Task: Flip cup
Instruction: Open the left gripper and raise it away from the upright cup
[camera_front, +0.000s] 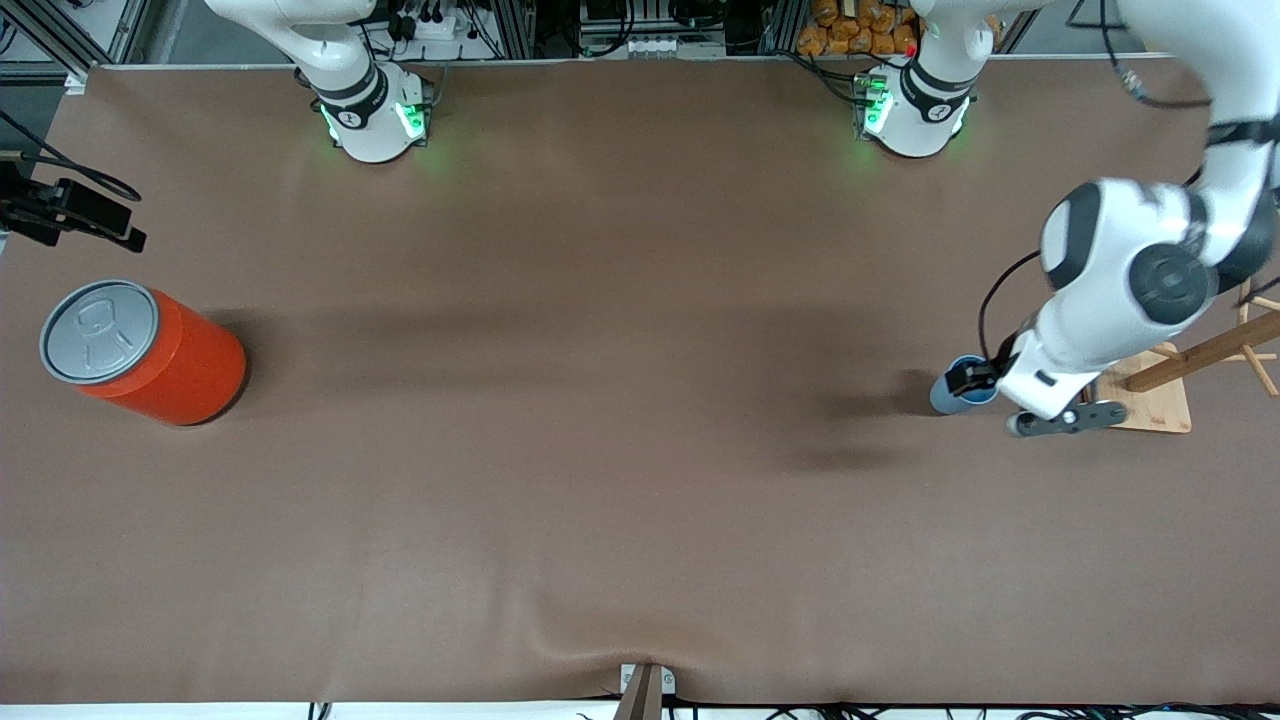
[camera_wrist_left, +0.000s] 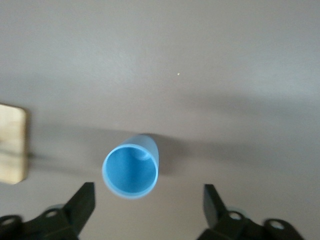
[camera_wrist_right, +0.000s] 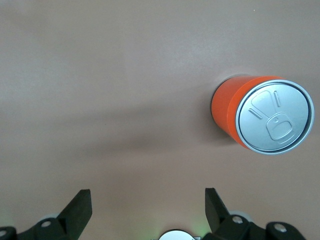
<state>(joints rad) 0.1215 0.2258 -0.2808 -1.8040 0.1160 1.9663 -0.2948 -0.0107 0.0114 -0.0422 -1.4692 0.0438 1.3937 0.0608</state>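
Note:
The cup (camera_front: 948, 398) is a small light-blue tumbler standing mouth up on the brown table at the left arm's end. The left wrist view looks down into the cup (camera_wrist_left: 131, 170), whose inside is a darker blue. My left gripper (camera_front: 975, 380) is well above it and is open. Its two black fingers (camera_wrist_left: 82, 205) stand wide apart and clear of the rim, and nothing is held in the left gripper (camera_wrist_left: 148, 204). My right gripper (camera_wrist_right: 148, 206) is open and empty, high over bare table, and waits.
A big orange can (camera_front: 165, 365) with a grey lid stands at the right arm's end of the table, seen also as the orange can (camera_wrist_right: 260, 115). A wooden stand (camera_front: 1160, 395) on a flat base sits right beside the cup; its base edge (camera_wrist_left: 11, 145) shows too.

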